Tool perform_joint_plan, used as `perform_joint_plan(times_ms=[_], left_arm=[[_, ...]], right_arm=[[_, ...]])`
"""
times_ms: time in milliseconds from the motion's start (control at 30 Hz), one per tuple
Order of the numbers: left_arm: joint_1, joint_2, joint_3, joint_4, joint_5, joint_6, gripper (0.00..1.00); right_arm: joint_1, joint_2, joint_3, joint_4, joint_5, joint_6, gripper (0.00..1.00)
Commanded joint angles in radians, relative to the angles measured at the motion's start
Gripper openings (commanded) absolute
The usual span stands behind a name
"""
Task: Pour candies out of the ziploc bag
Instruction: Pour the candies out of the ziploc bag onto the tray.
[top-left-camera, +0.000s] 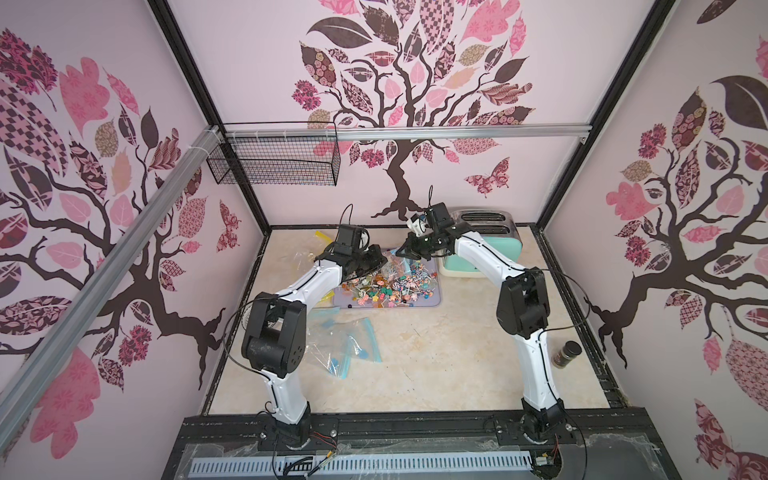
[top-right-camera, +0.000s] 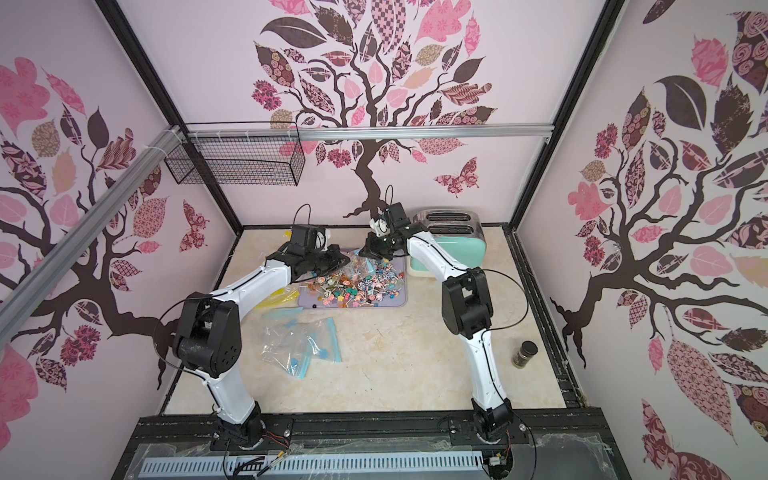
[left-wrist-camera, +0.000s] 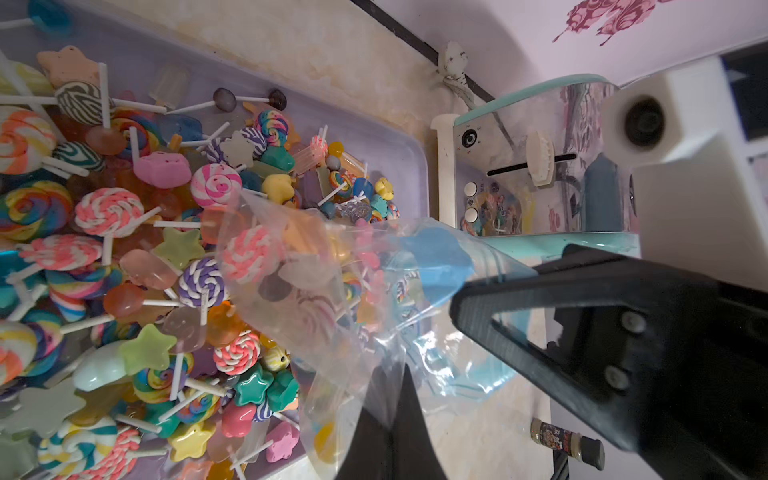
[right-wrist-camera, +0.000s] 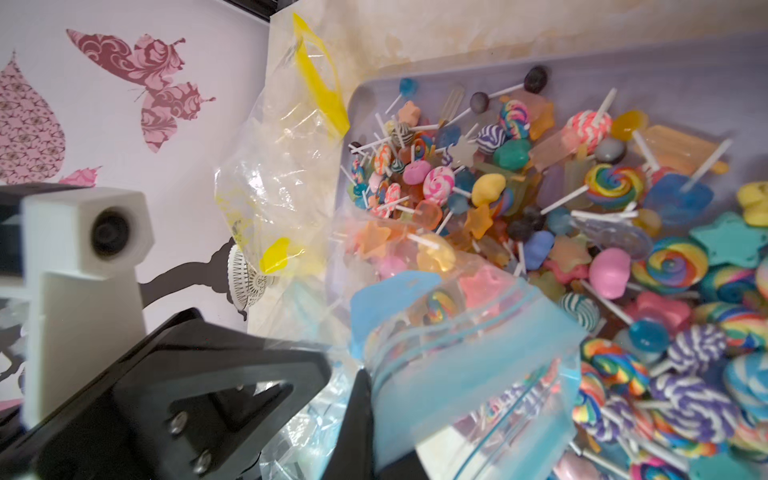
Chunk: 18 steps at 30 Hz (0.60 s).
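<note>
Candies lie mostly in a heap on the lavender tray. The ziploc bag hangs just above that heap, stretched between my two grippers. My left gripper is pinched tight on the bag's clear film. My right gripper is clamped on the end with the blue zip strip, so the mouth end lies on my right arm's side and the closed end on my left's. The bag's long axis runs from one gripper across to the other, roughly level, over the far side of the tray.

Sweets show through the film, but I cannot tell whether they sit inside the bag or only lie beneath it. Nor can I see whether the mouth gapes.

As I judge it, the coming move turns on tilt — my left end must rise above my right so that whatever remains slides toward the zip. The mouth has to stay over the tray, not drift past its rim toward the toaster just beside it.
</note>
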<state>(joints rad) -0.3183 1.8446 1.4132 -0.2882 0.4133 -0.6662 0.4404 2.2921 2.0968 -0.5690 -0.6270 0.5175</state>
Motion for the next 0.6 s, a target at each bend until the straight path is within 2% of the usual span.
perform_joint_plan(times_ms=[0,267,567], left_arm=[[-0.002,0.011,0.085,-0.037,0.020,0.071,0.00],[-0.004,0.021,0.186,-0.155,-0.013,0.141,0.00],[-0.031,0.057,0.286,-0.326,-0.072,0.218,0.00]], right_arm=[[-0.008,0.045,0.058,-0.056,-0.027,-0.008,0.00],[-0.009,0.027,-0.055,0.024,-0.024,0.022,0.00],[-0.009,0.004,-0.126,0.079,-0.029,0.039,0.23]])
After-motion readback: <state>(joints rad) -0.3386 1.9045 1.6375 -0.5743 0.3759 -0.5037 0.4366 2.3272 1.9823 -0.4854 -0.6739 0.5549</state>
